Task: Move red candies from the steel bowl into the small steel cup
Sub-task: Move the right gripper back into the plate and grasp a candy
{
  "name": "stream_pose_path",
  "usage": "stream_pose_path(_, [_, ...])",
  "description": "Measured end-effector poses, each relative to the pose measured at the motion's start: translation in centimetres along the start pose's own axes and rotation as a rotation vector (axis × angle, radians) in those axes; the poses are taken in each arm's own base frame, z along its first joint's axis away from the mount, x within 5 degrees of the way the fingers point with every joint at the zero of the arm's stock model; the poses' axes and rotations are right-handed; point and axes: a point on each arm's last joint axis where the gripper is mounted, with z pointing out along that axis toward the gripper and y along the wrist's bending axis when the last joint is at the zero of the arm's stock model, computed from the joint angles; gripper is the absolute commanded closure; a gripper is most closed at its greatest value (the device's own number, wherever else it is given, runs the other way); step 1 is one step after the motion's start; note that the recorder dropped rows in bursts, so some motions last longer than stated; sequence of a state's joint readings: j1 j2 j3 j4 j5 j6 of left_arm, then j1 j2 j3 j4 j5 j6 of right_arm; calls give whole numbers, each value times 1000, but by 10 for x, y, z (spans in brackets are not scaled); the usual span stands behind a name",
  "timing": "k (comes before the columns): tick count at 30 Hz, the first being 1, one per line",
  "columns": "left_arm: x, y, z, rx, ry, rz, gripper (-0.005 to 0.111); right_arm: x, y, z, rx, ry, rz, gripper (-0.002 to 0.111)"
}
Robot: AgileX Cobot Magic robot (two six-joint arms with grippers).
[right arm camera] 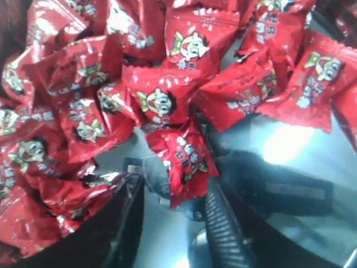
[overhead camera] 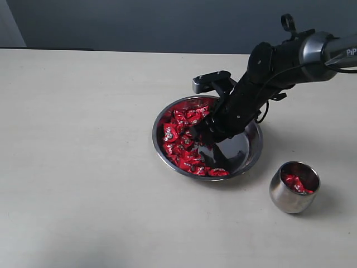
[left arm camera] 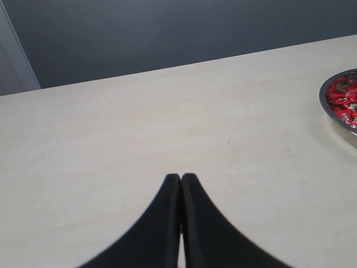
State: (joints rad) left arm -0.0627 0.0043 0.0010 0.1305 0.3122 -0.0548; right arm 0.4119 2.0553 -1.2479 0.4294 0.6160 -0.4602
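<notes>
The red candies lie heaped in the steel bowl beside the right hand, whose jaws stand apart astride one candy. The small steel cup sits near that hand, outside the bowl, and holds a few candies. The left hand is closed, well apart over the counter.

Shiny red candies fill the steel bowl on its side away from the small steel cup, which stands upright nearby holding a few.
</notes>
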Motion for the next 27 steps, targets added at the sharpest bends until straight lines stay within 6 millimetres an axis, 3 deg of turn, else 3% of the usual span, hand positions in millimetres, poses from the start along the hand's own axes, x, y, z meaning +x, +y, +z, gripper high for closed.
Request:
stream_pose_path(6, [0,0,0,0,0,0,106,0,-4,9,15,-13,6,73])
stream_pose_path(11, [0,0,0,0,0,0,106,-1,-5,11,22,-25,7,103])
stream_pose_path(13, [0,0,0,0,0,0,106,-1,-5,11,24,-27,5,109])
stream_pose_path(23, [0,0,0,0,0,0,106,-1,-4,11,18,-25,13,109])
stream_pose_path(27, [0,0,0,0,0,0,106,-3,0,-3,4,-34,6,109])
